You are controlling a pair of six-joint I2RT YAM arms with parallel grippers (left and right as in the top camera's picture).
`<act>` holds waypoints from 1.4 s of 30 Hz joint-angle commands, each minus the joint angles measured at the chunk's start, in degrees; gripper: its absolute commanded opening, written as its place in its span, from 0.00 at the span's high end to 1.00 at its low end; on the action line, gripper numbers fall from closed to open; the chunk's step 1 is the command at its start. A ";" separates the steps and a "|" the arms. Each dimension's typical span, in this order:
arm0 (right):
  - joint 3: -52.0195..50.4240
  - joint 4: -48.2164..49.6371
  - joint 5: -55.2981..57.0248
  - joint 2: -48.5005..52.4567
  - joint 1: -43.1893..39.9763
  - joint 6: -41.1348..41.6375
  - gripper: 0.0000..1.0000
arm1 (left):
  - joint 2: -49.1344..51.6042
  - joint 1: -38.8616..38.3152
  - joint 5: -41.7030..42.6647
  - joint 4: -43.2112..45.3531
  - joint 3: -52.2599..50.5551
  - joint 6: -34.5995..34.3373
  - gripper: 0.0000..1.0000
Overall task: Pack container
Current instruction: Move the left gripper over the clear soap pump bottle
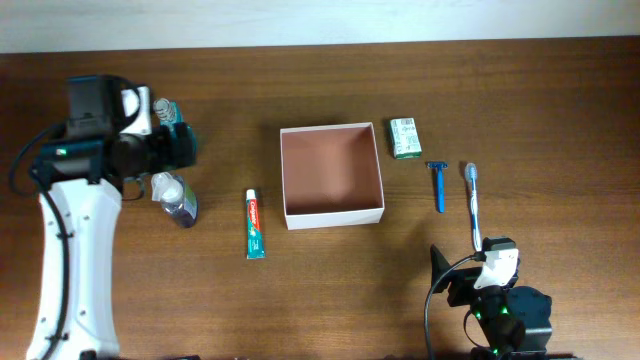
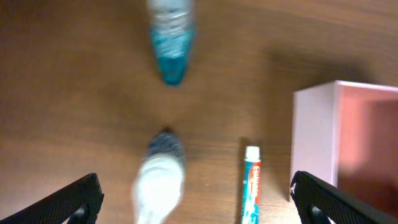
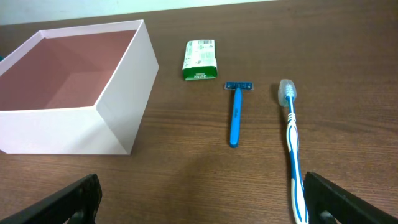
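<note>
The container (image 1: 335, 214), a shallow square box with white walls and a reddish-brown floor, sits mid-table with nothing inside. Left of it lies a toothpaste tube (image 1: 255, 224). To its right are a green-and-white soap box (image 1: 404, 137), a blue razor (image 1: 438, 185) and a blue-white toothbrush (image 1: 474, 205). My left gripper (image 1: 188, 145) is open at the far left, between two small bottles (image 1: 165, 108) (image 1: 175, 197). In the left wrist view, the gripper (image 2: 196, 193) hangs above the white-capped bottle (image 2: 160, 177). My right gripper (image 3: 200, 190) is open over bare wood, with the toothbrush (image 3: 292, 143) handle beside its right finger.
The left wrist view shows a teal bottle (image 2: 169, 43) farther out, the toothpaste (image 2: 251, 183) and the container's wall (image 2: 314, 137) to the right. In the right wrist view the container (image 3: 112, 124) stands ahead on the left, with the soap box (image 3: 201, 60) and razor (image 3: 236, 115) beyond.
</note>
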 commanded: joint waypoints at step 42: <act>-0.26 -0.24 -0.52 -0.15 0.31 0.46 0.01 | 16.04 2.69 2.03 -6.82 0.90 -0.57 0.01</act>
